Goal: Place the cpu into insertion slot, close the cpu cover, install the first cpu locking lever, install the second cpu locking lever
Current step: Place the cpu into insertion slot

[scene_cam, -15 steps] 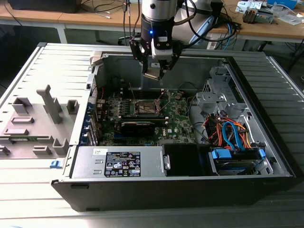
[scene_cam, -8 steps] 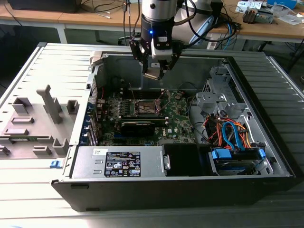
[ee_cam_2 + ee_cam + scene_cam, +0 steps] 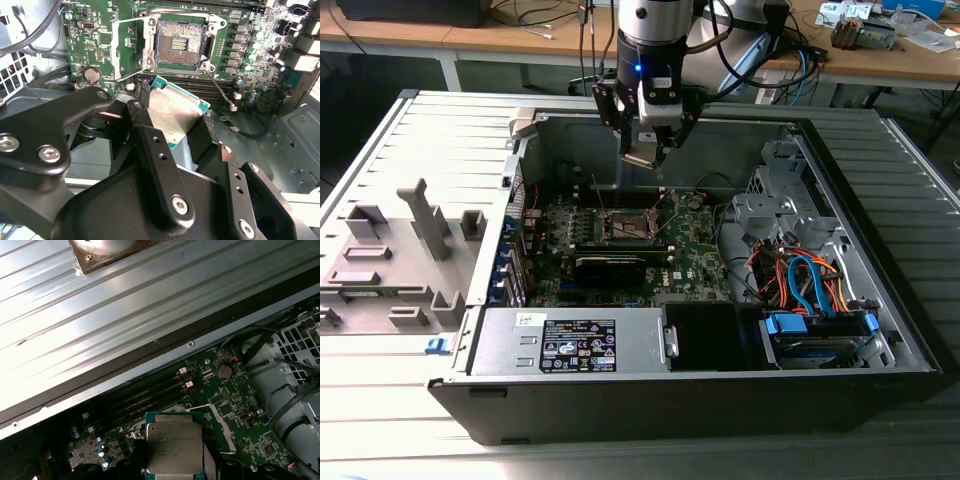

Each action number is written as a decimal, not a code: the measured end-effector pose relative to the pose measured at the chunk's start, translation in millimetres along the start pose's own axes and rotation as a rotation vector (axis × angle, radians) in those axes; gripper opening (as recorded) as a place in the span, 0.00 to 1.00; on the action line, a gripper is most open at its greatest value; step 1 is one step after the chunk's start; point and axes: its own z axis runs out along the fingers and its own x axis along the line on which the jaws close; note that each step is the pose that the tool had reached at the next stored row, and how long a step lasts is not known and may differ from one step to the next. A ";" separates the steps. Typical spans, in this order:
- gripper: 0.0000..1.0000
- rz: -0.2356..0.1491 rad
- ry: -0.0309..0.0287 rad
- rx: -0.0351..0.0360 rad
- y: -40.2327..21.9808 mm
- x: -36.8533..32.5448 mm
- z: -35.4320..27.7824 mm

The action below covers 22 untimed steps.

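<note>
My gripper (image 3: 645, 150) hangs inside the open computer case, above the motherboard (image 3: 695, 245), and is shut on the cpu (image 3: 175, 112). The cpu is a flat square chip with a silver top and a teal-green edge, held tilted between the black fingers (image 3: 145, 130); it also appears in the first wrist view (image 3: 175, 447). The insertion slot (image 3: 178, 45) lies uncovered below and a little ahead of the chip, its brownish-gold contact field showing; in the exterior view it sits mid-board (image 3: 628, 226). The cpu cover (image 3: 115, 50), a thin silver frame, stands swung open beside the slot. A wire locking lever (image 3: 220, 90) sticks out from one socket corner.
A long black card (image 3: 610, 265) lies just in front of the slot. The power supply (image 3: 570, 345) fills the case's near side, and a drive cage with orange and blue cables (image 3: 810, 280) sits at the exterior view's right. A grey fixture (image 3: 420, 225) stands outside the case.
</note>
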 end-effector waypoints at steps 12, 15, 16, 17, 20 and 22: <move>0.54 0.019 -0.0018 0.0000 0.0 0.0 0.5; 0.54 0.025 -0.0022 -0.0002 0.0 0.0 0.6; 0.54 0.027 -0.0024 -0.0001 0.0 0.0 0.7; 0.54 0.029 -0.0025 -0.0002 -0.1 0.0 0.7; 0.54 0.032 -0.0029 -0.0003 -0.1 0.0 0.8; 0.54 0.036 -0.0031 -0.0003 -0.1 0.0 0.9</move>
